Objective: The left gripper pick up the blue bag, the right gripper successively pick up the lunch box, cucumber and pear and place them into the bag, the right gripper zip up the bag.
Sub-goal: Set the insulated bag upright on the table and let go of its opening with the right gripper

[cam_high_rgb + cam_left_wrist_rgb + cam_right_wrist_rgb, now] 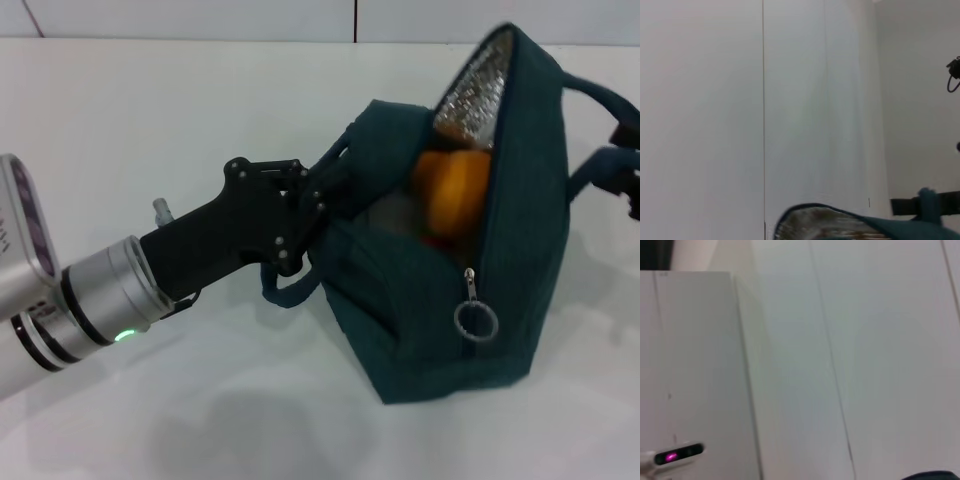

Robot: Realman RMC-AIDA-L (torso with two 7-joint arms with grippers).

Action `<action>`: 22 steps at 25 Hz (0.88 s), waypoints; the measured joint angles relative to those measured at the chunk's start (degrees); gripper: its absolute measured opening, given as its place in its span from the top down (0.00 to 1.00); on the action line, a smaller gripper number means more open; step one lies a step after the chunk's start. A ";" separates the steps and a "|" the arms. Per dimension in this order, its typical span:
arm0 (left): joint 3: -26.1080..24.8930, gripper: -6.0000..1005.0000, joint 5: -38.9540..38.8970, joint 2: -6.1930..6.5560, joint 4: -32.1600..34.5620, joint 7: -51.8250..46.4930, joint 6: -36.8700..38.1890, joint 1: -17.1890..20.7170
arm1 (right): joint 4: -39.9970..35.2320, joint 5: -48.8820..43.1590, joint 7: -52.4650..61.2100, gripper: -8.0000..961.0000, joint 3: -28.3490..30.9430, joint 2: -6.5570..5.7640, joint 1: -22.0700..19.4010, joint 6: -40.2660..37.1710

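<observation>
The left gripper (318, 200), black linkage bars on a silver wrist with a green light, reaches in from the lower left of the head view, and its jaws are pressed together on the near handle of the blue bag (500, 270), pinching the fabric loop at the bag's left edge. The bag fills the right half of that frame, a dark teal cloth tote resting on the white table (150, 110), its mouth gaping toward the upper right and showing a crinkled silver foil lining (478, 92). Inside sits the pear (452, 190), smooth and orange-yellow, just below the lining. A silver ring pull (476, 320) hangs from the zipper on the bag's front. The right gripper (630, 135) shows only as a dark sliver at the right edge, beside the far handle; whether its jaws are spread or closed cannot be told.
</observation>
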 joint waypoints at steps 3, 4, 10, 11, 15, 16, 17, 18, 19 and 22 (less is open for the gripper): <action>0.00 0.93 0.03 0.00 0.00 0.01 -0.28 -0.41 | 0.45 -1.93 0.57 0.52 -0.29 -1.77 0.00 -1.16; 0.00 0.93 0.03 0.00 0.00 0.02 -0.45 -0.58 | 0.49 -2.81 0.82 0.50 -0.16 -2.20 0.03 -1.02; 0.00 0.93 0.03 0.00 0.00 0.03 -1.07 -0.80 | 0.03 -8.49 3.09 0.47 -0.09 -2.51 0.78 1.68; 0.00 0.93 0.03 0.00 0.00 0.03 -1.16 -0.80 | -0.09 -9.86 3.64 0.47 -0.01 -2.60 1.05 1.66; 0.00 0.92 0.03 0.00 0.00 0.03 -1.41 -0.80 | -0.82 -11.11 3.43 0.47 0.69 -2.53 0.69 1.08; 0.00 0.92 0.03 0.00 0.00 0.03 -1.43 -0.76 | -0.93 -10.56 2.25 0.47 1.82 -2.12 0.28 0.60; 0.00 0.92 0.03 0.00 0.01 0.03 -1.45 -0.71 | -0.93 -10.20 1.00 0.47 3.19 -1.72 -0.01 -0.05; 0.00 0.92 0.03 0.00 0.00 0.03 -1.47 -0.63 | -0.81 -9.89 -1.14 0.47 5.40 -0.98 -0.43 -1.37; 0.00 0.92 0.03 0.00 0.00 0.03 -1.49 -0.63 | -0.81 -9.81 -2.75 0.47 6.90 -0.40 -0.84 -2.76; -0.02 0.92 -0.03 -0.02 0.10 0.02 -1.52 -0.70 | -1.37 -10.58 -5.29 0.46 8.81 0.43 -1.72 -6.33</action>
